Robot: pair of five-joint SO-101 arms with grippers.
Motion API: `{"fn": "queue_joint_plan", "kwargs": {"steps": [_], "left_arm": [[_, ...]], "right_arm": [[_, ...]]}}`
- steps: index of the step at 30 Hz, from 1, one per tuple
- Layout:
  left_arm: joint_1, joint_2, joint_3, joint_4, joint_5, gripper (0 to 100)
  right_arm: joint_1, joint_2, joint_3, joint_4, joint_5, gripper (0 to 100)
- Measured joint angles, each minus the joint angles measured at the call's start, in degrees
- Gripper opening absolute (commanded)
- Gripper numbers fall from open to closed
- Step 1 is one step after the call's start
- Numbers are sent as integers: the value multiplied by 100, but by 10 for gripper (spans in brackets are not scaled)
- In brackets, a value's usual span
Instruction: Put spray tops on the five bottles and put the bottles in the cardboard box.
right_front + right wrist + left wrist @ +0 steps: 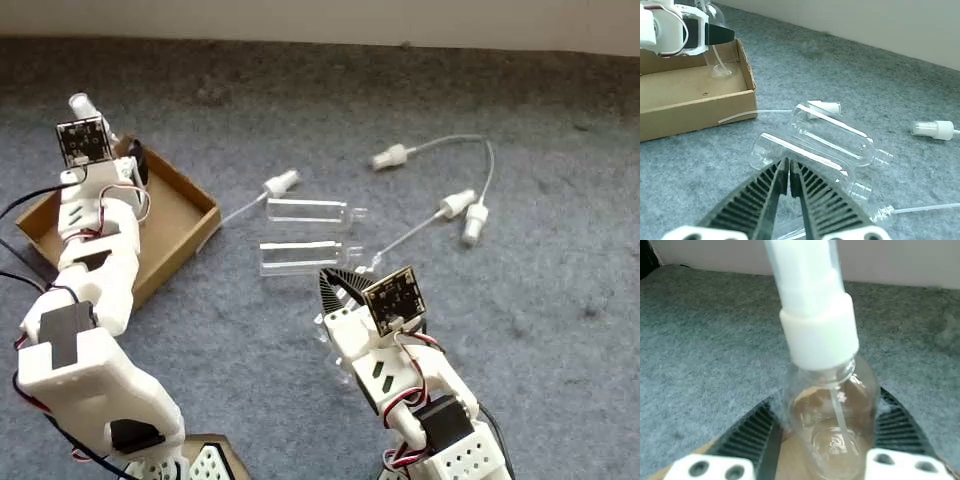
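- cardboard box: far left on the carpet, open side up.
- left gripper: over the box, jaws spread wide enough to clamp the capped bottle by its body. The spray top is seated on the neck and the dip tube runs down inside.
- Bottle sits roughly upright, with brown box floor below it. Can't tell if the base touches.
- Step in hand, my read: drop-off of the first finished bottle.
- To do it well: lower until the base rests on the floor, keep off the walls, open slowly so it doesn't tip, then lift straight out. Place it in a corner to leave room for four more.
- tubed top: loose, just right of the box, tube trailing toward it.
- far bottle and near bottle: bare, lying parallel and close together at centre.
- right gripper: just beside the near bottle, jaws almost closed, holding nothing.
- upper top, middle top, right top: loose, to the right of the bottles.
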Motion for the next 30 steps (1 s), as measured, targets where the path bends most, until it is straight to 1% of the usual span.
{"fn": "queue_joint_plan", "kwargs": {"steps": [11, 15, 18, 30], "left_arm": [[9, 0, 26, -105, 0, 123], [18, 0, -35, 264, -229, 123], [18, -9, -105, 457, -237, 123], [18, -18, -62, 466, -246, 124]], "right_arm": [[0, 0, 0, 0, 0, 4], [0, 0, 0, 0, 0, 4], [0, 0, 0, 0, 0, 4], [0, 0, 0, 0, 0, 4]]}}
